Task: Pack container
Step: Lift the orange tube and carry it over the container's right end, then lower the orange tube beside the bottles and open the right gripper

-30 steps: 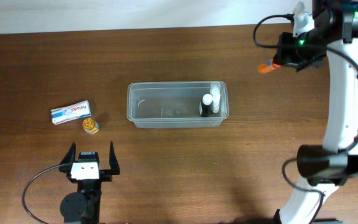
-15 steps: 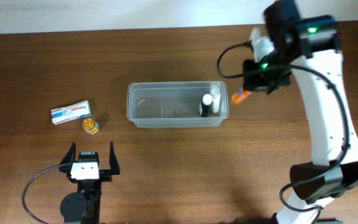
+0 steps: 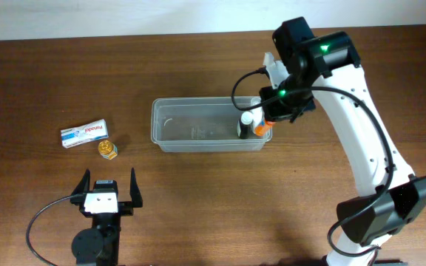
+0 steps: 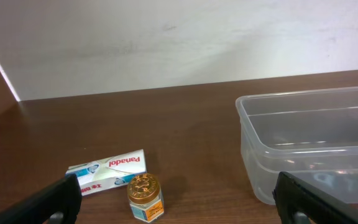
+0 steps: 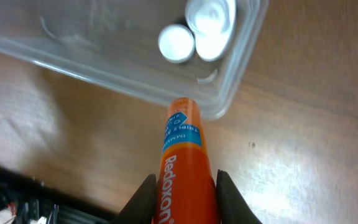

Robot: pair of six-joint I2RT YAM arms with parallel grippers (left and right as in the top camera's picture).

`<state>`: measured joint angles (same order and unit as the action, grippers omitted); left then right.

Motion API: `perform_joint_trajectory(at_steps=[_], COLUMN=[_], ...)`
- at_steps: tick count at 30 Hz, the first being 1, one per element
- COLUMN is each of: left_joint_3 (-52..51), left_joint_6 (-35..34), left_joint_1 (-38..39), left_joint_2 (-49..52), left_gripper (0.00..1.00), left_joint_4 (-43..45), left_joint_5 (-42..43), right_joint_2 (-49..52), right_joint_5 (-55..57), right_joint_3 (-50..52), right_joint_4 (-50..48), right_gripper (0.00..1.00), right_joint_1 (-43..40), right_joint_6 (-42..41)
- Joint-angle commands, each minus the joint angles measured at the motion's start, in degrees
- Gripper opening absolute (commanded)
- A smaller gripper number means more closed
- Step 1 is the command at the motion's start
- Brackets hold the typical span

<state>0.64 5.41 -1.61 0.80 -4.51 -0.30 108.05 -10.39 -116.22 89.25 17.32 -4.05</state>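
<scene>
Tabletop (image 3: 198, 199): one container (image 3: 183, 127), two bottles (image 5: 176, 42); right fingers (image 5: 145, 198) clamp one tube (image 5: 182, 149), left fingers (image 4: 56, 199) wide.

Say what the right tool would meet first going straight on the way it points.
Probably the corner rim of the container, struck by the orange tube the right tool holds; depth unclear.

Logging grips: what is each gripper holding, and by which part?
Right gripper holds the orange Redoxon tube by its body, near the wrist-side end; the far end juts free. Left gripper is open and empty.
</scene>
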Motion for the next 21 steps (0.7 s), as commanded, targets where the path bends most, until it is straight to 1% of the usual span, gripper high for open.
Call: perform_joint_trajectory(at_steps=[1, 11, 17, 19, 21], left_joint_3=[-0.2, -0.2, -0.2, -0.2, -0.2], left_joint_6=[0.9, 0.9, 0.9, 0.9, 0.9], left_joint_1=[0.2, 0.2, 0.2, 0.2, 0.2], left_joint_2=[-0.5, -0.5, -0.5, -0.5, -0.5], left_gripper=[0.99, 0.99, 0.99, 0.99, 0.99], left_joint_4=[-0.3, -0.3, -0.3, -0.3, -0.3], left_joint_5=[0.1, 0.1, 0.1, 0.1, 0.1], right_joint_2=[0.1, 1.7, 1.8, 2.0, 2.0], right_joint_5=[1.8, 3.8, 3.6, 3.6, 3.6], right_joint_3=[0.8, 5.7, 10.5, 11.9, 13.6], right_joint_4=[-1.9, -6.3, -11.1, -12.2, -13.8], right_gripper=[0.19, 0.19, 0.19, 0.2, 0.23], right_joint_1=[1.0, 1.2, 1.2, 1.2, 1.2], right_joint_6=[0.2, -1.2, -1.4, -1.4, -1.4])
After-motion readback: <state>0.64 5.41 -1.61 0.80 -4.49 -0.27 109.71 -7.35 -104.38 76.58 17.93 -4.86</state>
